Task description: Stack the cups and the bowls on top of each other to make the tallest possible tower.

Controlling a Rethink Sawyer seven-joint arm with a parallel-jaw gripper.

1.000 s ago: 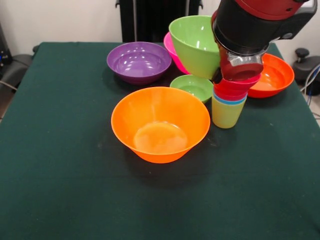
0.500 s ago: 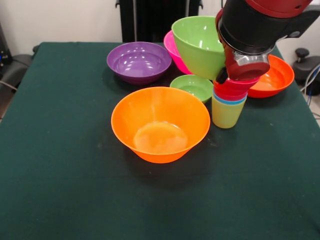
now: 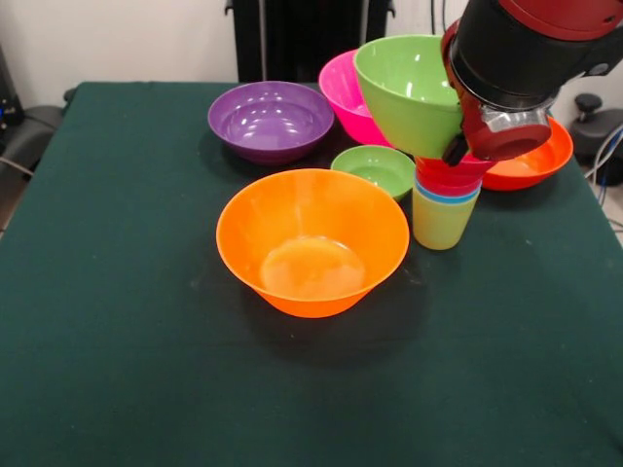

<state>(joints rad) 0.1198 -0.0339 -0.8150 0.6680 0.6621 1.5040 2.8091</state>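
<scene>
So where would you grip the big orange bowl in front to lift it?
Pinch the orange bowl by its thin rim, coming straight down from above. It sits upright and open, too wide to span, and its near rim is clear of the small green bowl.

Cups (image 3: 445, 204) nested upright, yellow-green lowest, blue, red above. Lime bowl (image 3: 407, 92) tilted atop tower. Orange bowl (image 3: 311, 241) upright nearby.

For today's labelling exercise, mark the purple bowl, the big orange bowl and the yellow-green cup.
purple bowl (image 3: 271, 119): front view, inner floor.
big orange bowl (image 3: 311, 268): front view, inner floor.
yellow-green cup (image 3: 443, 224): front view, outer wall.
</scene>
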